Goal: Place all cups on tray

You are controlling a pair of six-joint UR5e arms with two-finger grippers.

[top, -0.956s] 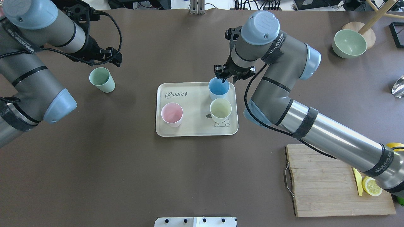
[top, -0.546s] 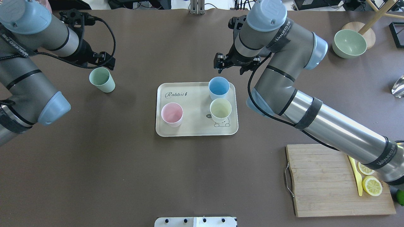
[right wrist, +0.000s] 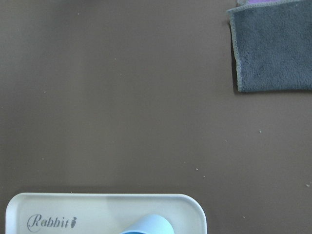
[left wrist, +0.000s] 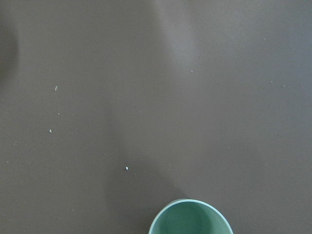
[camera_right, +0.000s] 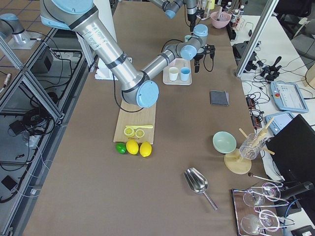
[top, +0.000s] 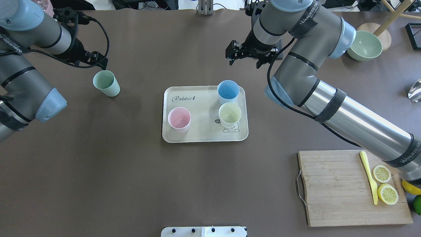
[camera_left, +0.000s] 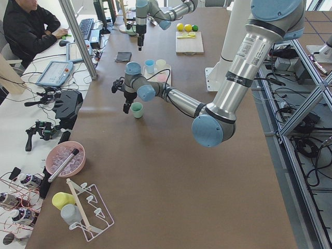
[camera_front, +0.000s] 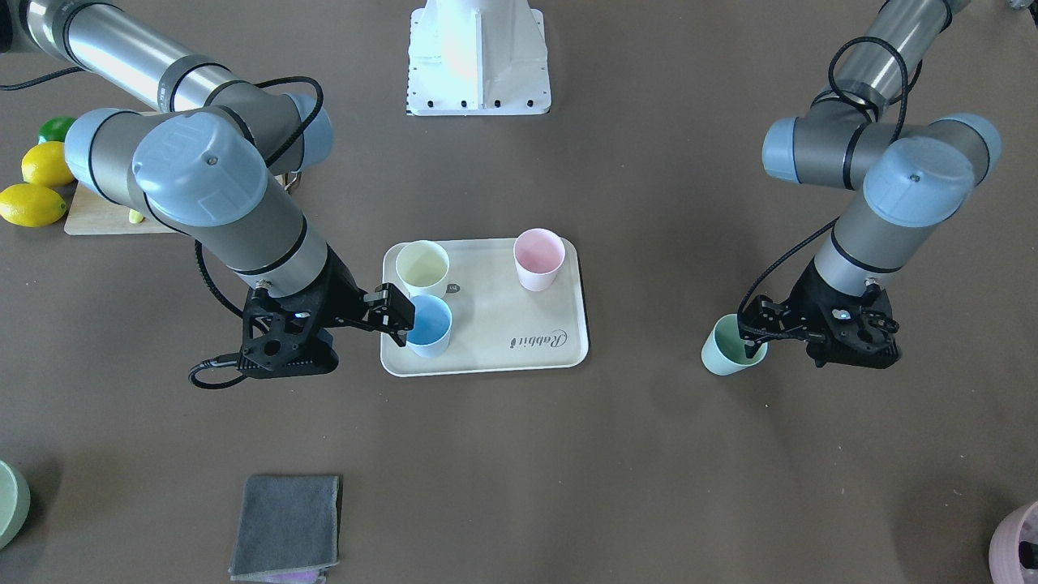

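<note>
Mint green cup [top: 106, 83] stands well off the tray [top: 204, 131], at its 10 o'clock. The left gripper [top: 100, 59], fingers apart, is at the cup's 11. On the tray are the pink cup [top: 179, 119], blue cup [top: 228, 91] and yellow cup [top: 230, 114]. The right gripper [top: 231, 54], fingers apart, hovers at the blue cup's 12.

silver-grey tubular arms [top: 355, 128] with pale blue joint caps [camera_front: 199, 166], black looping cables [top: 268, 77], black white-lettered straps [top: 330, 105].

Brown table [top: 131, 181]: tray [top: 204, 108], green cup [top: 106, 83], board [top: 335, 191], cloth [camera_front: 285, 526].
</note>
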